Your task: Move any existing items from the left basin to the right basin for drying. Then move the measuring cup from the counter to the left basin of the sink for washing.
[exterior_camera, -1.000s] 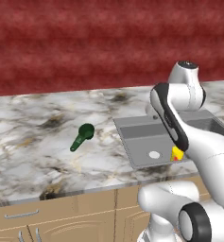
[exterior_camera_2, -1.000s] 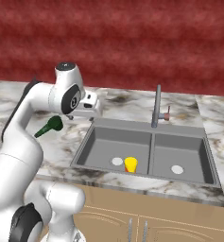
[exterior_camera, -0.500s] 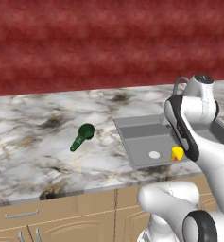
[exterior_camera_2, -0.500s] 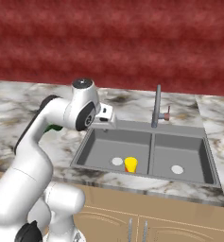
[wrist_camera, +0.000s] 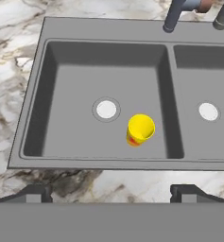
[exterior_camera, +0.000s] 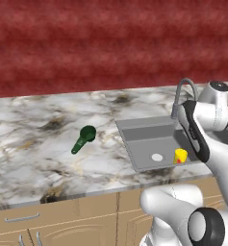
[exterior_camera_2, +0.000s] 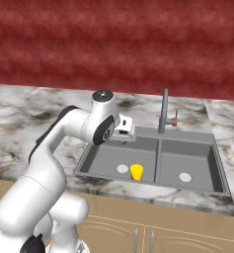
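Note:
A small yellow cup with a red-orange mark lies on the floor of the left basin, just right of the pale drain disc. My gripper hangs open above the sink's near rim, looking down at the cup, with nothing between its fingertips. From the base, the yellow cup sits near the front of the left basin, and the right basin holds nothing. On the counter left of the sink, the dark green measuring cup lies apart from the yellow cup.
A grey gooseneck faucet stands behind the divider between the basins. The right basin has its own pale drain. Tan cabinets run below the counter, and a red wall rises behind it.
The arm has swung right from over the counter toward the sink, bringing the hand above the left basin. The jaws stayed open. The yellow cup and green scoop have not moved.

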You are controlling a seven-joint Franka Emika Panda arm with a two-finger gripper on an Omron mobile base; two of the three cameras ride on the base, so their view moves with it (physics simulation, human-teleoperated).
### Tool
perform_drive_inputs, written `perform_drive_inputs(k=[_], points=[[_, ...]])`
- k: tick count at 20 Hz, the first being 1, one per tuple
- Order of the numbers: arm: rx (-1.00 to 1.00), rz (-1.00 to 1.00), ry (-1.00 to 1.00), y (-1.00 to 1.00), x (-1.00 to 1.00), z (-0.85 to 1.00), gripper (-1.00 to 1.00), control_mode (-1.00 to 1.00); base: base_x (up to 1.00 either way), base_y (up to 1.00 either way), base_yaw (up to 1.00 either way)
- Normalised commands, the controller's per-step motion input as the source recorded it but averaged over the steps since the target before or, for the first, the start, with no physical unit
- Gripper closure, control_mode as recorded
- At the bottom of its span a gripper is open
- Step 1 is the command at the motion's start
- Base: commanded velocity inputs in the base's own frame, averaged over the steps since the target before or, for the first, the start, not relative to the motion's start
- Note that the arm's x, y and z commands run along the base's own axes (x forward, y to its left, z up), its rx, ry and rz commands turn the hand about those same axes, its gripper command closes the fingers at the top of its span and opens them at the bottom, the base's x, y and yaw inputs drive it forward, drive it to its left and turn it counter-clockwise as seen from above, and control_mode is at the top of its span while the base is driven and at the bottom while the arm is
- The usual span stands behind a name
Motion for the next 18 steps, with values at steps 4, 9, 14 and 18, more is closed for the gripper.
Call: perform_drive_inputs(k=[4, 9, 14, 18], points=[[-0.02, -0.01, 0.03, -0.23, 0.03, -0.16, -1.0, -1.0, 0.0, 0.0, 0.0], [-0.02, -0.01, 0.05, -0.15, 0.12, -0.21, -1.0, -1.0, 0.0, 0.0, 0.0], [0.0, -0.05, 0.08, -0.06, 0.22, -0.22, -1.0, -1.0, 0.0, 0.0, 0.0], [0.0, -0.06, 0.07, -0.03, 0.24, -0.2, -1.0, -1.0, 0.0, 0.0, 0.0]])
